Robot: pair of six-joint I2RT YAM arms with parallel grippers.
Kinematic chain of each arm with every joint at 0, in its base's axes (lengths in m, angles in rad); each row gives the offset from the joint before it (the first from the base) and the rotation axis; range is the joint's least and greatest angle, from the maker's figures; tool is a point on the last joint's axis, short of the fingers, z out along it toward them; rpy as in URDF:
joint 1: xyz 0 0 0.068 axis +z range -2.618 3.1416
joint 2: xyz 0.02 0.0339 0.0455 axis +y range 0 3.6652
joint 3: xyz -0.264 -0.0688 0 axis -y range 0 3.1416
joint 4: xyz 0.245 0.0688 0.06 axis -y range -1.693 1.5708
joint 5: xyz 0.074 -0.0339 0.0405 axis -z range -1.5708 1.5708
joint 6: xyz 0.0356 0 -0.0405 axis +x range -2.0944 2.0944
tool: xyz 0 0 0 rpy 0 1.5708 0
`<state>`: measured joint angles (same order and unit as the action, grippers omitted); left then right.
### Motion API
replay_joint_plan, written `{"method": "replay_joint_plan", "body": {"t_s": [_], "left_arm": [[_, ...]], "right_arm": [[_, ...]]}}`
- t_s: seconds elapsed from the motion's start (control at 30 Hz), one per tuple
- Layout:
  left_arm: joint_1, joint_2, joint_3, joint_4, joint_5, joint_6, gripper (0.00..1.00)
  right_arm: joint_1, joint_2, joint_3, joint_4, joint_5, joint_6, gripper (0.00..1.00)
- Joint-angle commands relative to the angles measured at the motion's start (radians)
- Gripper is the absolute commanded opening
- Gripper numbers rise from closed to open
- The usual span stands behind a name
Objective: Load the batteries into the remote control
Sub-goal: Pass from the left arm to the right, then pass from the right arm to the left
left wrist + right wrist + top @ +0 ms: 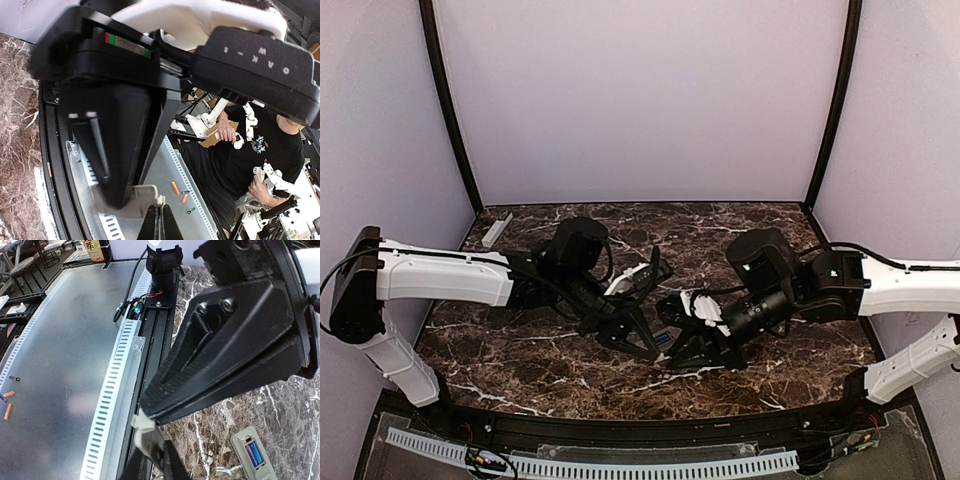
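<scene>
Collision is the likeliest trouble. Both arms reach low to the middle of the marble surface (520, 350) with their tips almost meeting, so a small sideways move could knock one into the other or shove the remote control (243, 439). That handset lies back-up on the surface just beside the right jaws, compartment open, with two batteries (253, 453) seated. A bump could flip it or pop a cell out. The left arm (440, 275) stretches in from its side, jaws closed flat. The right arm (910, 285) mirrors it, jaws nearly together; whether they pinch anything I cannot tell, since the tips show poorly.
</scene>
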<state>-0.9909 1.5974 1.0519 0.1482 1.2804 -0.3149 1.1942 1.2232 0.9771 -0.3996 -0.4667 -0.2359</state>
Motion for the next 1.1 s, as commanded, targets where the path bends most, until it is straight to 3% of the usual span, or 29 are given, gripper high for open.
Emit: {"method": "replay_joint_plan", "body": {"t_s": [0.0, 0.13, 0.2, 0.33, 0.37, 0.5, 0.63, 0.77, 1.07], "left_arm": [[0.006, -0.004, -0.042, 0.116, 0.017, -0.047, 0.04], [0.036, -0.064, -0.095, 0.146, -0.051, -0.014, 0.4], [0.069, -0.133, -0.138, 0.13, -0.13, 0.051, 0.49], [0.084, -0.361, -0.228, -0.032, -0.497, 0.406, 0.67], [0.083, -0.442, -0.249, -0.045, -0.617, 0.519, 0.69], [0.037, -0.607, -0.301, -0.181, -0.878, 0.848, 0.72], [-0.065, -0.61, -0.232, -0.395, -1.04, 1.068, 0.71], [-0.162, -0.497, -0.084, -0.582, -1.141, 1.204, 0.66], [-0.303, -0.318, 0.018, -0.642, -1.245, 1.311, 0.62]], "right_arm": [[0.013, 0.003, 0.028, 0.007, 0.014, -0.007, 0.01], [0.012, 0.006, 0.034, -0.001, -0.003, 0.013, 0.0], [0.006, 0.008, 0.038, -0.008, -0.018, 0.037, 0.0], [-0.07, 0.027, 0.032, -0.005, -0.136, 0.112, 0.0], [-0.096, 0.037, 0.032, -0.005, -0.175, 0.136, 0.0], [-0.186, 0.097, 0.046, -0.025, -0.334, 0.209, 0.0], [-0.229, 0.191, 0.079, -0.076, -0.458, 0.227, 0.0], [-0.241, 0.24, 0.1, -0.082, -0.524, 0.234, 0.0], [-0.244, 0.34, 0.153, -0.095, -0.636, 0.257, 0.0]]}}
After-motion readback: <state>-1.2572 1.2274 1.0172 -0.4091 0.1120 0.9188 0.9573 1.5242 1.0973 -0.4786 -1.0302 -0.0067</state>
